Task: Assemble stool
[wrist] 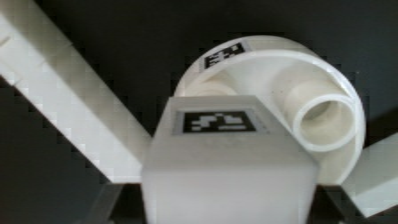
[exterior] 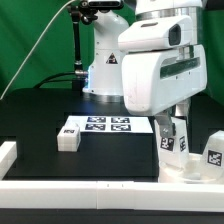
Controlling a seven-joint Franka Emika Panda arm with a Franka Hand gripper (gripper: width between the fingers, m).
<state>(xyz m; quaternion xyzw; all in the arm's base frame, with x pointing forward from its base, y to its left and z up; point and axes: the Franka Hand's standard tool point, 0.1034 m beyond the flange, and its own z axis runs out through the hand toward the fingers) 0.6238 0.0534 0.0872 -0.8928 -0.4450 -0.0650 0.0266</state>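
My gripper (exterior: 173, 122) is shut on a white stool leg (exterior: 170, 142), held upright with its tag facing the camera, low over the table at the exterior view's right. In the wrist view the held leg (wrist: 228, 150) fills the middle between my gripper's (wrist: 231, 205) dark fingers (wrist: 121, 200). Just past the leg lies the round white seat (wrist: 267, 65) with a tag on it and a round socket-like opening beside the leg. The seat (exterior: 186, 170) sits under and behind the leg. Whether the leg touches the seat cannot be told.
A second leg (exterior: 213, 150) stands at the far right and a third (exterior: 69, 137) lies at the exterior view's left. The marker board (exterior: 108, 124) lies at the back. White border rails (exterior: 80, 195) run along the front and left; one rail (wrist: 71, 105) shows beside the seat.
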